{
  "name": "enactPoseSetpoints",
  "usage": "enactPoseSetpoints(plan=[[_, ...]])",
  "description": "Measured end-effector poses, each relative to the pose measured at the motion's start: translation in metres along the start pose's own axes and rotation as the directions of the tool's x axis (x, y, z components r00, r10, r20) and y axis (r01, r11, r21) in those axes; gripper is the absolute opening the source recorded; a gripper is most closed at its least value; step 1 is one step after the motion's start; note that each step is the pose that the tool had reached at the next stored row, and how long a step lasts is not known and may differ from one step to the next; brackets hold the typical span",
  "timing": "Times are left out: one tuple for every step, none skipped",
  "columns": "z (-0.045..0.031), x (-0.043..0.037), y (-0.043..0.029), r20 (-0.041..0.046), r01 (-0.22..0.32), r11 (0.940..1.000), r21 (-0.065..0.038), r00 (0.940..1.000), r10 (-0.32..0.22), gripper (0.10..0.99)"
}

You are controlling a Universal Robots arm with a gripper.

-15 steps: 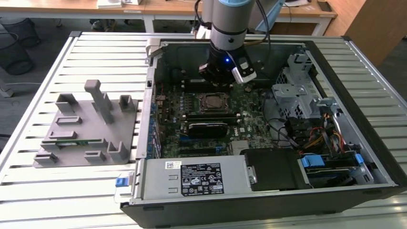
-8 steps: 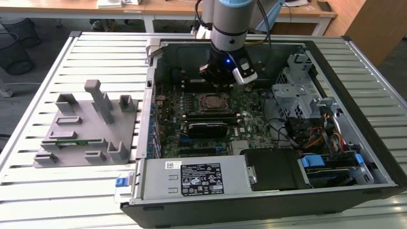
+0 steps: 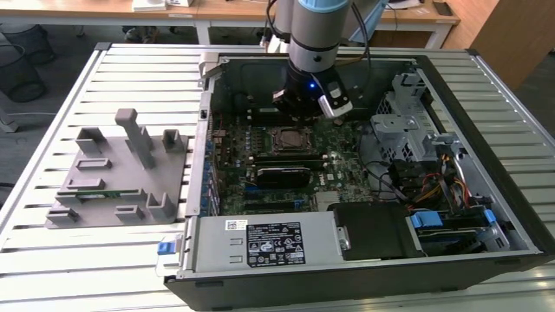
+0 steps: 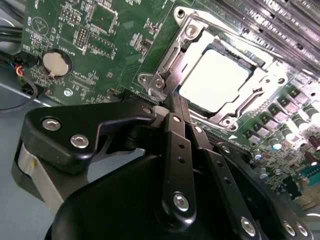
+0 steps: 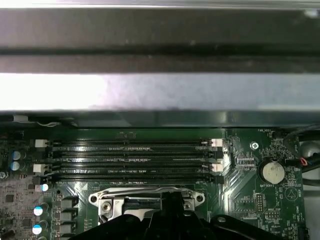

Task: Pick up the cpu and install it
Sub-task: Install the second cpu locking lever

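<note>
I'm looking at a lab or workshop: an opened computer case [image 3: 364, 188] lies on a slatted metal surface [image 3: 104, 260], wooden desks [image 3: 217, 12] behind it, wire wastebaskets [image 3: 19, 65] on the floor.

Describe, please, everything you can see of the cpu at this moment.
The cpu is a flat square chip with a shiny pale silver metal top that glares under the light. It lies level in the socket's metal frame on the green motherboard, inside the open computer case. In the second wrist view the closed claw has its tip at the frame's corner, beside the chip, gripping nothing. In the exterior view the socket sits just below the arm's wrist.
</note>
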State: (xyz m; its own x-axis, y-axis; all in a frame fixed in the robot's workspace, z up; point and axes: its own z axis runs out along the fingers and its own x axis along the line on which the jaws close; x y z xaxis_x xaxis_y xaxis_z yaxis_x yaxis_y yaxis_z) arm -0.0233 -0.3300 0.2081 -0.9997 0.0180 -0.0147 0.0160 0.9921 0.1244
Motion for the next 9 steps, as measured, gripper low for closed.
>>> enactPoseSetpoints(plan=[[-0.0001,0.0,-0.0008,0.0001,0.0,1.0,0.0,1.0,0.0,0.114],[-0.0002,0.0,-0.0013,0.0,0.0,1.0,0.0,1.0,0.0,0.114],[-0.0003,0.0,-0.0016,0.0,0.0,1.0,0.0,1.0,0.0,0.114],[-0.0014,0.0,-0.0016,0.0,0.0,1.0,0.0,1.0,0.0,0.114],[-0.0034,-0.0001,-0.0014,0.0001,0.0,1.0,-0.001,1.0,0.0,0.114],[-0.0064,-0.0002,-0.0011,0.0,0.0,1.0,-0.002,1.0,0.0,0.114],[-0.0101,-0.0002,-0.0007,0.0,0.0,1.0,-0.003,1.0,0.0,0.114],[-0.0144,-0.0003,-0.0001,0.0001,0.0,1.0,-0.003,1.0,0.0,0.114],[-0.0189,-0.0003,0.0004,0.0,0.0,1.0,-0.004,1.0,0.0,0.114]])
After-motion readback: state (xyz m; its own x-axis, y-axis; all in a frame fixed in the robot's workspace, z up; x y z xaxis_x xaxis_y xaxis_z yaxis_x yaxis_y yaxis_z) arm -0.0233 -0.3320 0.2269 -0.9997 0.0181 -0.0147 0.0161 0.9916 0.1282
